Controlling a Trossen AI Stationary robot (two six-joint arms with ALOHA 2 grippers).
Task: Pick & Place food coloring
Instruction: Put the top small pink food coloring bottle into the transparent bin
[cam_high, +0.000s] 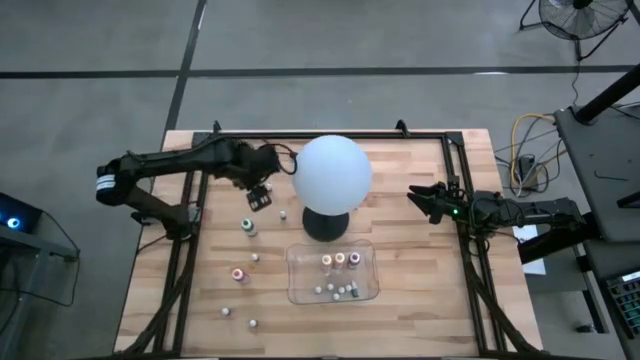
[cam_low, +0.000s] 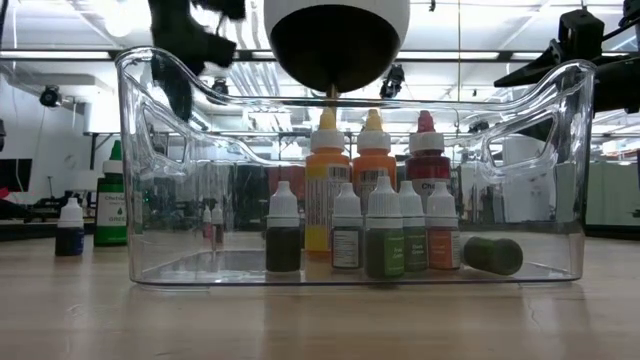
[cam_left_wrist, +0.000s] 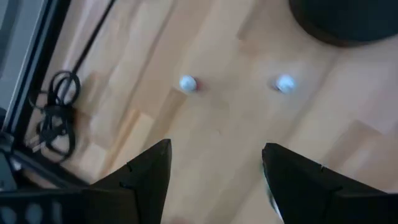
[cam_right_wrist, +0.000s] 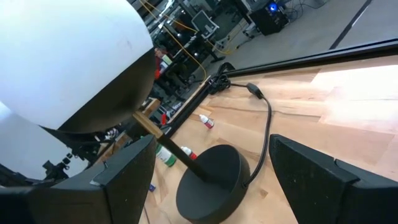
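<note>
The food coloring is tiny bottles. Several stand in the clear tray (cam_high: 296, 262), among them orange-yellow ones (cam_low: 327, 180) and a red one (cam_low: 427, 160); one lies on its side (cam_low: 492, 254). Others stand loose on the wood left of the tray: a green one (cam_high: 247, 226), a pink one (cam_high: 238, 273), and several white-capped ones (cam_left_wrist: 188, 83) (cam_left_wrist: 285, 83) seen from above. My left gripper (cam_high: 260, 196) hangs open above the table, left of the lamp, pointing steeply down with nothing between its fingers (cam_left_wrist: 146, 171). My right gripper (cam_high: 417, 197) waits open at the right edge.
A lamp with a large white globe (cam_high: 333, 172) stands on a round black base (cam_high: 324, 226) mid-table, just behind the tray, with its cord (cam_right_wrist: 266, 118) running to the far edge. A black frame rail (cam_high: 190, 215) borders the table. Bare wood lies near the front edge.
</note>
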